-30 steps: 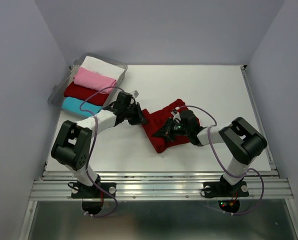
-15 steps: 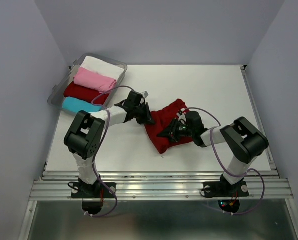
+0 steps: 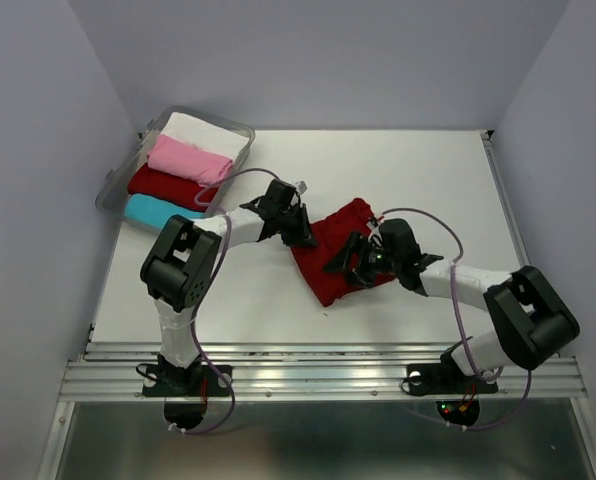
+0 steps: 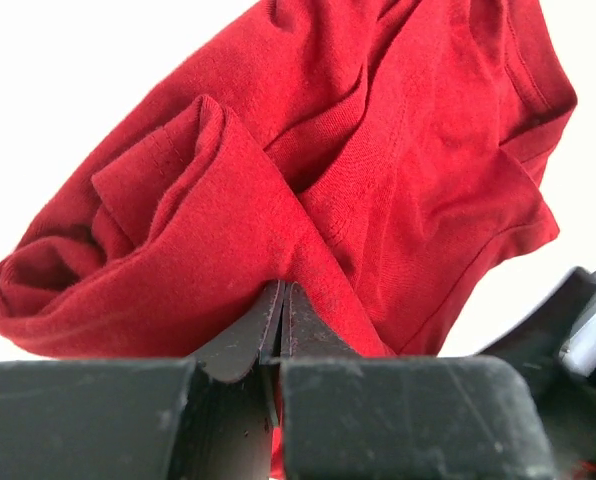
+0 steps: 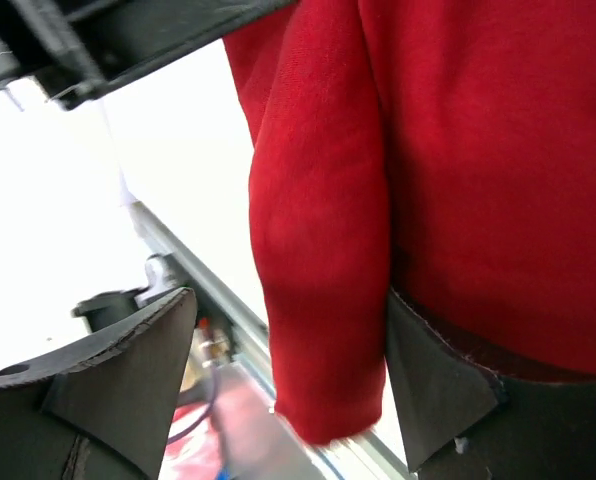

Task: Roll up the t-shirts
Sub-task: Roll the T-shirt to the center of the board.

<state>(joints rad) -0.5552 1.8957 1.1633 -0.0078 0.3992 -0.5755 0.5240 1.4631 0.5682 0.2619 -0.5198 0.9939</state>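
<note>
A large dark red t-shirt [image 3: 330,262] lies crumpled and partly folded in the middle of the table. My left gripper [image 3: 300,233] is at its upper left edge, and in the left wrist view it [image 4: 281,292] is shut on a pinch of the red t-shirt [image 4: 358,160]. My right gripper [image 3: 355,262] sits over the shirt's middle. In the right wrist view it [image 5: 288,310] stands open, with a hanging fold of the shirt [image 5: 323,240] between its fingers [image 5: 128,360], lying against the right-hand one.
A clear plastic tub [image 3: 240,128] at the back left holds rolled shirts: white [image 3: 206,133], pink [image 3: 188,160], dark red [image 3: 163,185] and cyan [image 3: 153,211]. The table's metal front rail [image 3: 318,362] runs below the arms. Grey walls close in both sides.
My right gripper has opened and let go of the red shirt, its arm swinging out to the right. My left gripper has moved right with the shirt's edge.
</note>
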